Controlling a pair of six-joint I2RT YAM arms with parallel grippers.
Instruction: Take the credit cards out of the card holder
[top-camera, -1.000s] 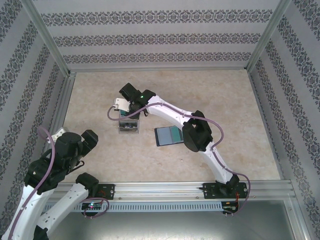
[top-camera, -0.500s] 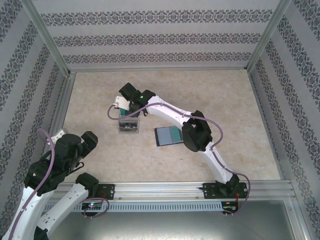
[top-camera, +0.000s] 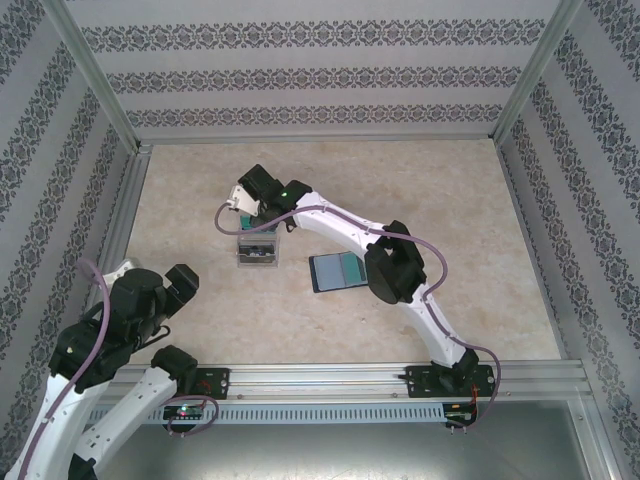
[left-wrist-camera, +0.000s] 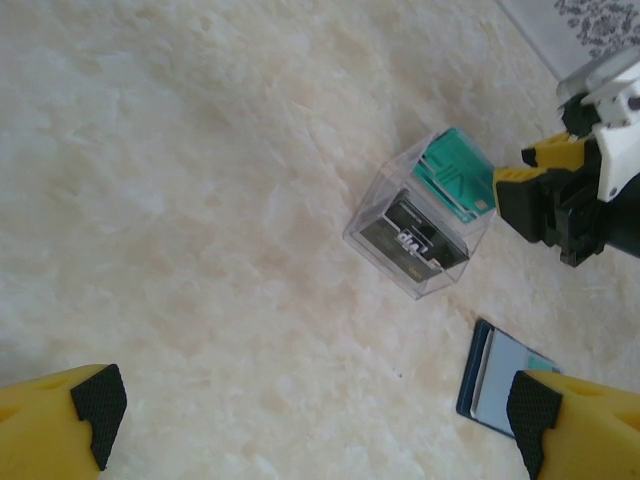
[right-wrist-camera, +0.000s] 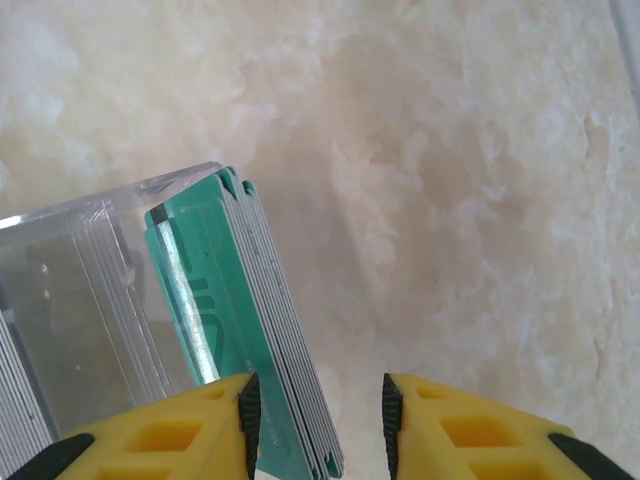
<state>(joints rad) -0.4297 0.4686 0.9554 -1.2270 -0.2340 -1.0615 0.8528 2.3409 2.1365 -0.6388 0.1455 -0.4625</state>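
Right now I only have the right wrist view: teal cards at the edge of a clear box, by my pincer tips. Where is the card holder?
Observer: The card holder lies open and flat on the table, to the right of the clear box.
Operator: Anything else in that box?
Observer: Yes. The left wrist view shows a dark card with pale lettering in it, next to the teal cards.
Operator: And the left pincer?
Observer: The left pincer is wide open and holds nothing, hanging over bare table at the near left.
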